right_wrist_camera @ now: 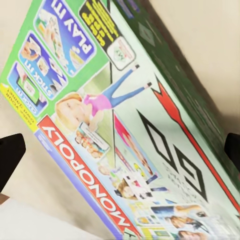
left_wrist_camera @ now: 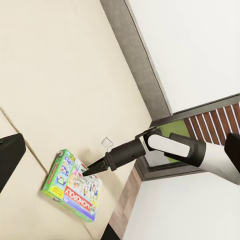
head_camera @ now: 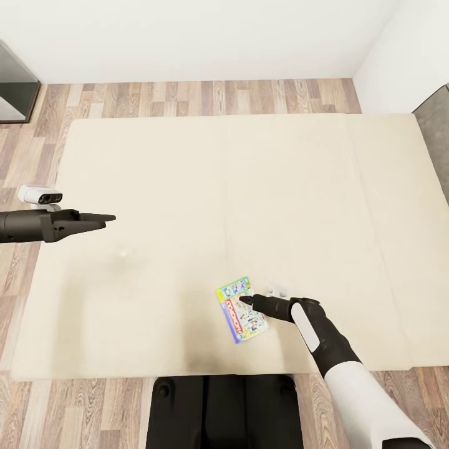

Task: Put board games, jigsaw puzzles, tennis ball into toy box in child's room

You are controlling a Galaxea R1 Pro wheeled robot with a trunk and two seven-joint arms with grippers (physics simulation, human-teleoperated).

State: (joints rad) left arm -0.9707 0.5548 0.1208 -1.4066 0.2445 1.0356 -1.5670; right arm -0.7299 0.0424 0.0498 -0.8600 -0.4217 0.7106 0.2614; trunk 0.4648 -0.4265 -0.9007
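Monopoly, the flat green-and-white printed board game box (head_camera: 241, 310), lies on the plain beige mattress (head_camera: 187, 187), long axis diagonal, directly beneath the right gripper (head_camera: 245, 300), whose jaws look released astride it. Left gripper (head_camera: 106, 218) hangs well apart; jaw state unclear.

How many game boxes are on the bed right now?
1. The Monopoly box lies flat on the bed, near the edge closest to the robot, with the right hand over it. No other game box shows on the mattress.

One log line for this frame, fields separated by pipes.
scene: bed | target: Monopoly box lying flat | right pincer: open, at box | left pincer: away, idle
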